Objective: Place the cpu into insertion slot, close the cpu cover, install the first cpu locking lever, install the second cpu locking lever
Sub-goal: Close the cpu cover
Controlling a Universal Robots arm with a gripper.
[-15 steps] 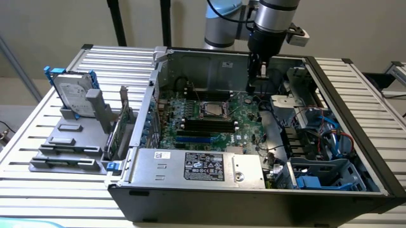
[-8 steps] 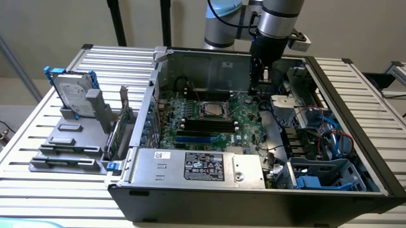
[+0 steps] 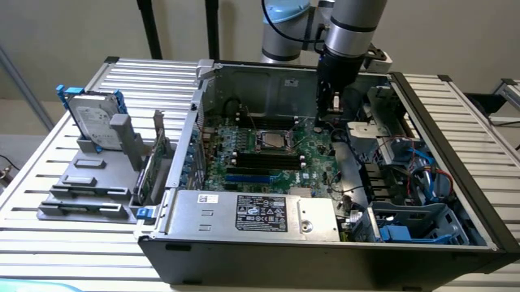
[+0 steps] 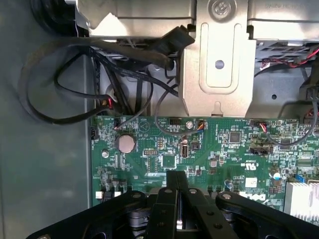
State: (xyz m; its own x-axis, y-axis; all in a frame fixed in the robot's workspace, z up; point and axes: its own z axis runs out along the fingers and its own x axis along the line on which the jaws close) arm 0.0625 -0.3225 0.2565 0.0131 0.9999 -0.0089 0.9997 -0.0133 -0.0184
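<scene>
The insertion slot (image 3: 272,139) sits in the middle of the green motherboard (image 3: 313,159) inside the open computer case. A silvery-grey square, the cpu (image 3: 274,140), shows in it, framed by a thin metal rim. I cannot tell how the cpu cover or the levers stand. My gripper (image 3: 327,123) hangs low inside the case, a little toward the exterior view's right of the slot and apart from it. In the wrist view my gripper (image 4: 176,175) is shut with its black fingers (image 4: 169,199) pressed together and nothing between them, over the board's edge near a round coin battery (image 4: 124,143).
Black memory sticks (image 3: 262,159) and a blue card slot (image 3: 248,178) lie in front of the socket. The power supply (image 3: 258,213) fills the case front, and a blue drive cage (image 3: 414,225) stands right. A metal bracket (image 4: 219,64) and black cables (image 4: 60,94) lie beyond the board. A hard drive (image 3: 94,121) stands outside, left.
</scene>
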